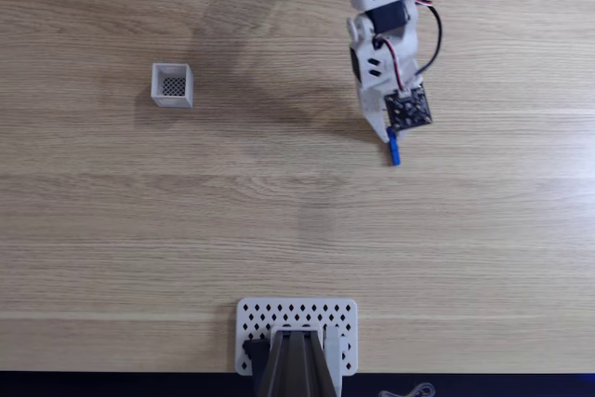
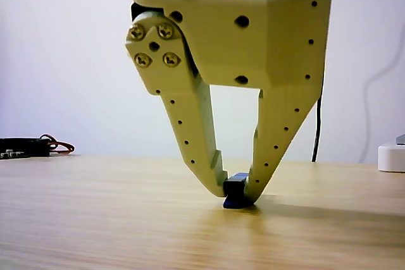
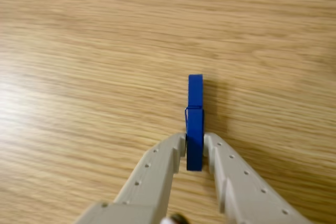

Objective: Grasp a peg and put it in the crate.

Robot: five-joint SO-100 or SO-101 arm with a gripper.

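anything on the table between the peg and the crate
No. In the fixed view the stretch from the peg, held in the gripper, left to the crate is bare wood with only shadows.

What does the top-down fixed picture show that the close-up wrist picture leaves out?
The fixed view alone takes in the crate far to the left on the table, and a white perforated plate at the bottom edge. The wrist view alone makes clear how the gripper has both fingertips pressed against the peg, gripping it near one end. Both show the blue peg on wood.
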